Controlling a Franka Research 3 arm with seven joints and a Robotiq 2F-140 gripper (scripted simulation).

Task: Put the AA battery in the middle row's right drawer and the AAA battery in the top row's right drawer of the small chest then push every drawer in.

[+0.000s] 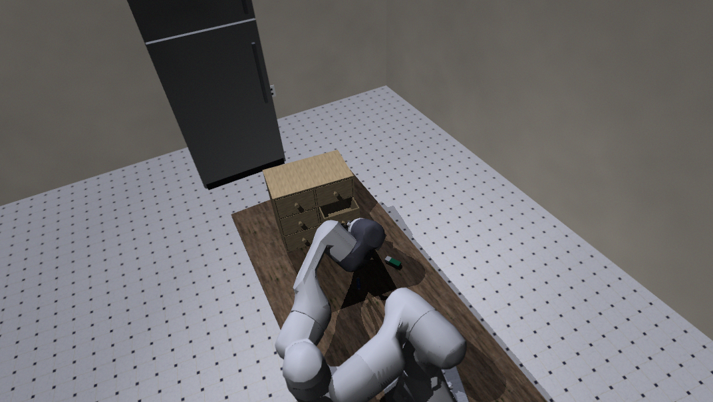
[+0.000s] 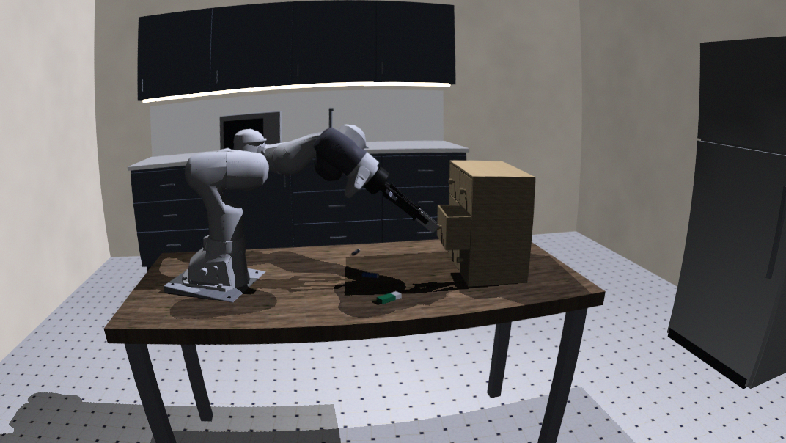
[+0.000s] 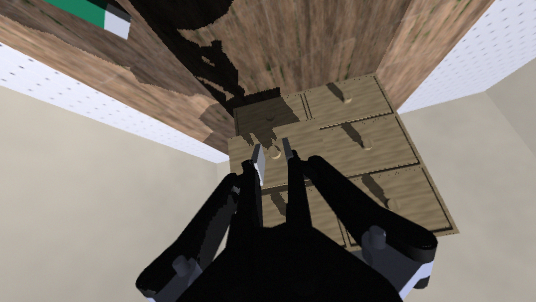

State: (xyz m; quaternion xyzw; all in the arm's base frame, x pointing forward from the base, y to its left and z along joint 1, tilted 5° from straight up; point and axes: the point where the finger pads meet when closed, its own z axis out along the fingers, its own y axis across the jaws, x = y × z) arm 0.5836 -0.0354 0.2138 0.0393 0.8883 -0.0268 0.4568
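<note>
The right middle drawer stands partway out of the small chest, and the other drawers in view look pushed in. The fingers reach down at a slant to its front. In the wrist view they are a narrow way apart, one on each side of the round knob, with gaps showing beside it; they grip nothing.

Both small cylinders lie on the wooden surface, outside the chest. The blue battery is in dark shadow, just below the centre of the exterior frame. The small grey cylinder lies farther back, a little up and left of it; the top view does not show it clearly. Which is AA and which AAA cannot be told at this size.

The green-and-white block lies nearer the front edge, at the upper left of the wrist frame. The chest stands upright at the surface's far end from the arm's base.
</note>
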